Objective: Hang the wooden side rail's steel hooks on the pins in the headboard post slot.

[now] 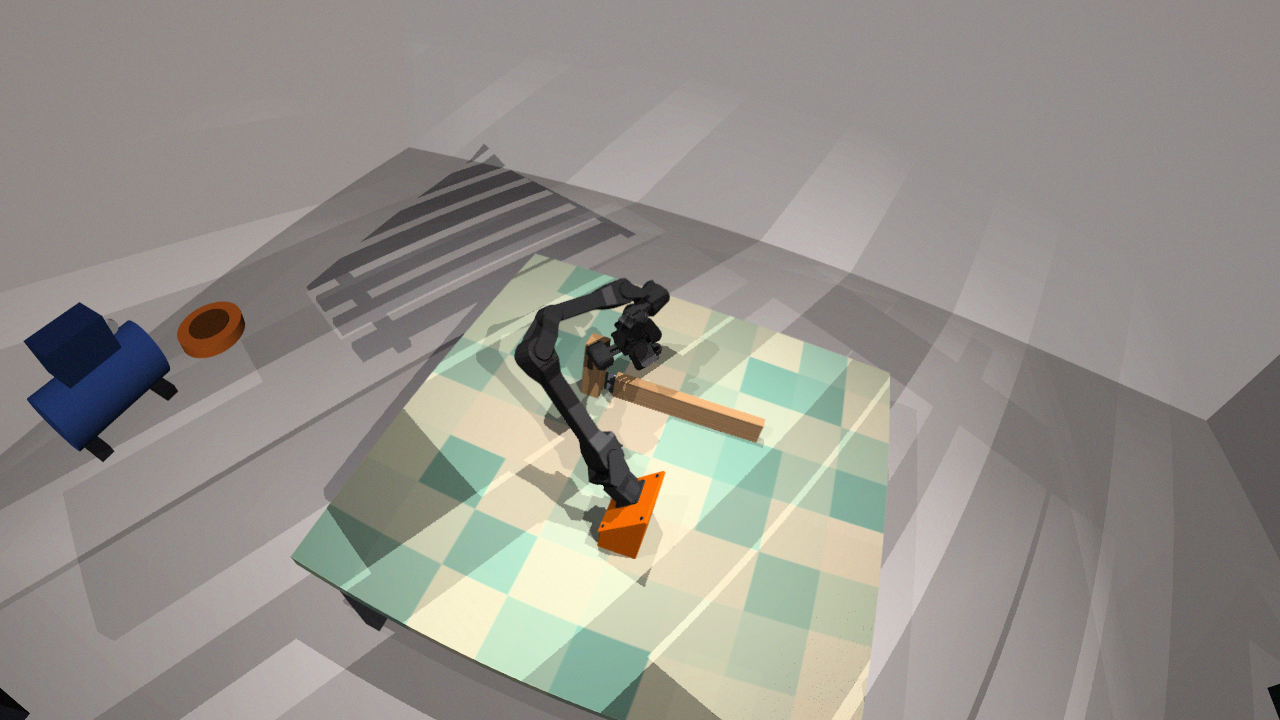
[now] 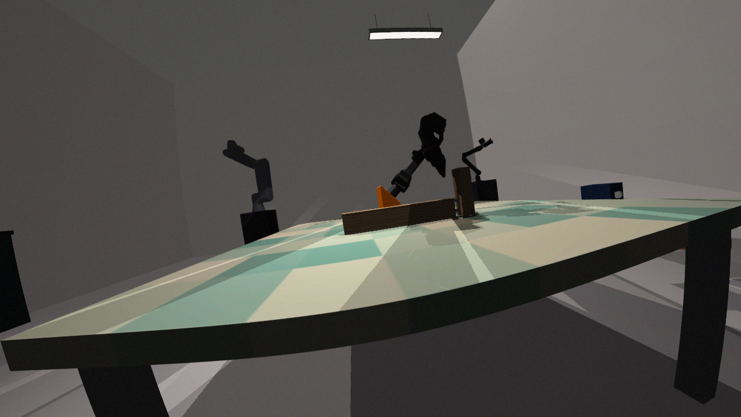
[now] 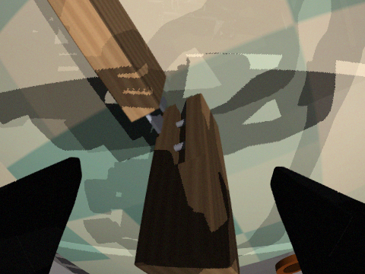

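Note:
The wooden side rail (image 1: 689,404) (image 2: 399,215) (image 3: 114,49) rests along its length on the table. Its hook end is beside the upright headboard post (image 1: 592,376) (image 2: 463,191) (image 3: 207,160). In the wrist view, the grey steel hooks (image 3: 155,121) lie left of the post's left cheek, outside the slot as far as I can see; their tips are partly hidden. Two pins show in the slot, one pin (image 3: 179,123) beyond the other pin (image 3: 178,147). My gripper (image 1: 622,356) (image 2: 443,174) (image 3: 179,173) is open and empty, above the post, with its fingers apart on either side in the wrist view.
The orange arm base (image 1: 637,505) (image 2: 385,198) stands on the checkered table (image 1: 537,582) (image 2: 290,290). Off the table are a blue tank (image 1: 98,385) and an orange ring (image 1: 186,342). Other arms on dark pedestals stand in the background.

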`<state>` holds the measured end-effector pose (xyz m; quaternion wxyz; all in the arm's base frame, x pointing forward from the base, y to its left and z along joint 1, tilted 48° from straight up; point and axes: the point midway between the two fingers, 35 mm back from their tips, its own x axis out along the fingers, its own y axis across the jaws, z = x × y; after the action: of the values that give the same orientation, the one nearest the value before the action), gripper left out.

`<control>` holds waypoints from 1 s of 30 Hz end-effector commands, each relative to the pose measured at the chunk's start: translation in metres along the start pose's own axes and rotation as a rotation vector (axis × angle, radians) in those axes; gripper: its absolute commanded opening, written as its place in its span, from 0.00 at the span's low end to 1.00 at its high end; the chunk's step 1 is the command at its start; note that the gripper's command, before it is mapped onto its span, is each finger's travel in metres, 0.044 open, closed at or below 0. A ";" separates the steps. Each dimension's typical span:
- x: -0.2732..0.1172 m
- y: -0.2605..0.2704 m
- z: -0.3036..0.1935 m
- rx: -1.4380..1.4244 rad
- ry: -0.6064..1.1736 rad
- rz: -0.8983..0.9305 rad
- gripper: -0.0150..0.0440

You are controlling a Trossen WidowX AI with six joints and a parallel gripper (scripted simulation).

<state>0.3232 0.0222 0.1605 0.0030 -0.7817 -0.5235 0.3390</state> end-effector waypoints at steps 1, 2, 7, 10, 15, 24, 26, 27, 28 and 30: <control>0.002 0.000 -0.002 0.063 0.002 -0.014 1.00; 0.002 0.000 -0.002 0.063 0.002 -0.014 1.00; 0.002 0.000 -0.002 0.063 0.002 -0.014 1.00; 0.002 0.000 -0.002 0.063 0.002 -0.014 1.00; 0.002 0.000 -0.002 0.063 0.002 -0.014 1.00; 0.003 0.009 0.002 -0.006 -0.023 -0.016 1.00; 0.005 0.021 0.008 -0.099 -0.056 -0.022 1.00; 0.006 0.028 0.011 -0.146 -0.072 -0.027 1.00; 0.007 0.034 0.014 -0.192 -0.088 -0.033 1.00; 0.010 0.045 0.021 -0.286 -0.120 -0.049 1.00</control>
<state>0.3402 0.0126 0.1431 -0.0653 -0.7630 -0.5550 0.3250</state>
